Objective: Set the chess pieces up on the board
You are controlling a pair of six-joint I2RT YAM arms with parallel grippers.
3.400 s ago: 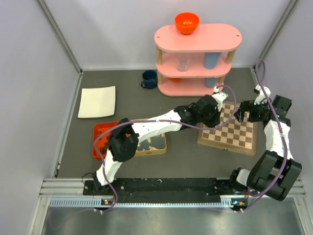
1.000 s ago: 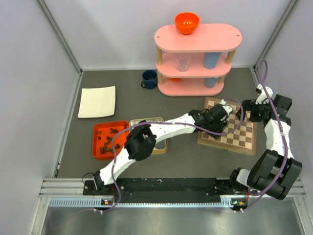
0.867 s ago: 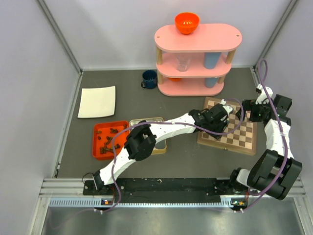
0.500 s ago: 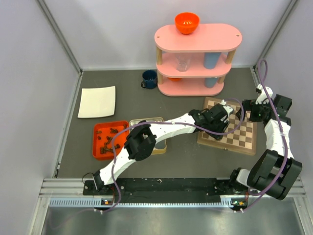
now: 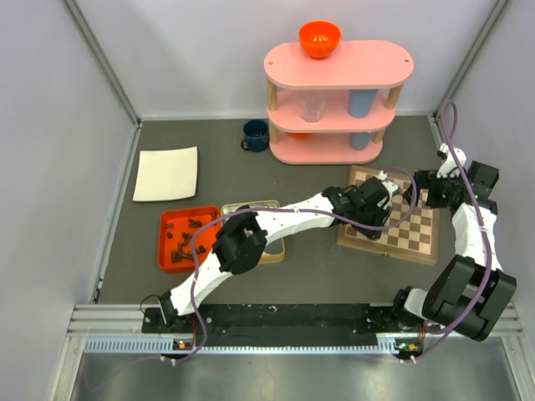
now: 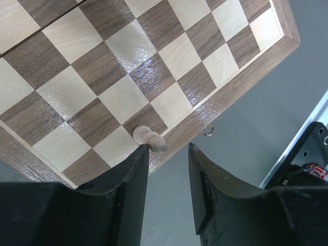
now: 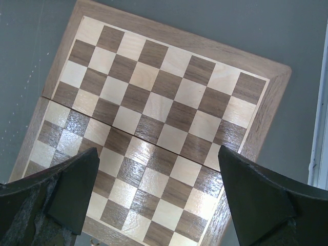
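The board point(image 6: 102, 77) fills my left wrist view, its squares bare except for one pale chess piece point(image 6: 148, 139), a pawn on a dark square by the border. My left gripper point(image 6: 167, 149) hangs open just over that pawn. The pawn's head lies beside the left fingertip, and nothing sits between the fingers. In the top view the left gripper point(image 5: 376, 219) is over the near left part of the board point(image 5: 414, 230), hiding the pawn. My right gripper point(image 7: 158, 151) is wide open above the board point(image 7: 169, 102) and holds nothing; from above, the right gripper point(image 5: 422, 194) is at its far right side.
An orange tray point(image 5: 167, 225) with several dark pieces lies at the left. A yellow tray point(image 5: 272, 251) next to it is half hidden under my left arm. A pink shelf unit point(image 5: 334, 100), a blue mug point(image 5: 255, 134) and a white square plate point(image 5: 165, 173) stand farther back.
Since the earliest frame my left arm has stretched out and its gripper has shifted toward the board's near left edge. Over the last second nothing has visibly moved.
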